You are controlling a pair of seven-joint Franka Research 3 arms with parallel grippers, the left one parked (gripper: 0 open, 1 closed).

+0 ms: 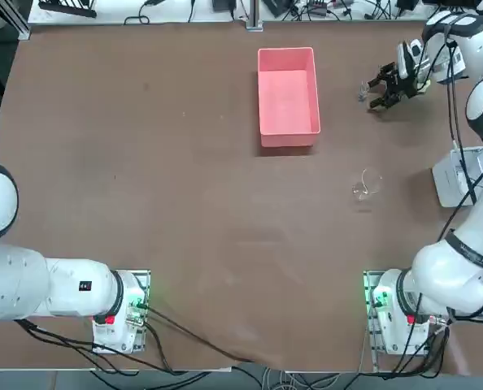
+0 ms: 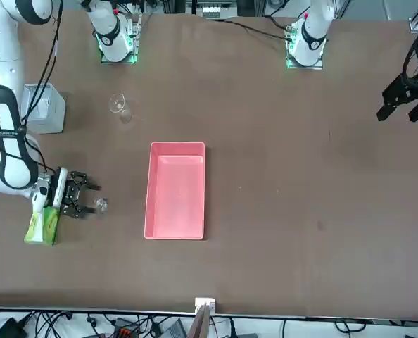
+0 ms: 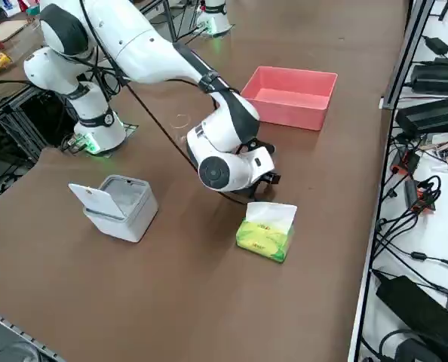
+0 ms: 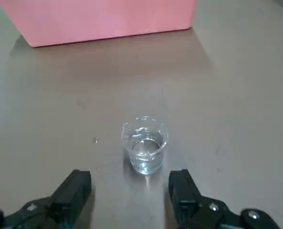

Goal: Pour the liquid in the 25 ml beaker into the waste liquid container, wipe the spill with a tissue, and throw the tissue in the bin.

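The right gripper [image 4: 129,191] hung low over the brown table [image 1: 184,203], on the far right part of it, with its two black fingers [image 4: 75,188] spread wide and holding nothing. The 25 ml beaker [image 4: 144,150] stood upright on the table just beyond the fingertips, in line with the gap between them but not touched, with clear liquid in its bottom. No scale marks or lettering could be read on its glass. Farther to the left sat the waste liquid container [image 1: 288,96], pink and well apart from the beaker. A larger clear glass vessel [image 1: 367,184] stood nearer the robot's base. To the right of the gripper lay a green tissue pack [image 3: 265,232]; its printing was too small to read. A grey box [image 3: 118,205] with its lid raised stood near it.
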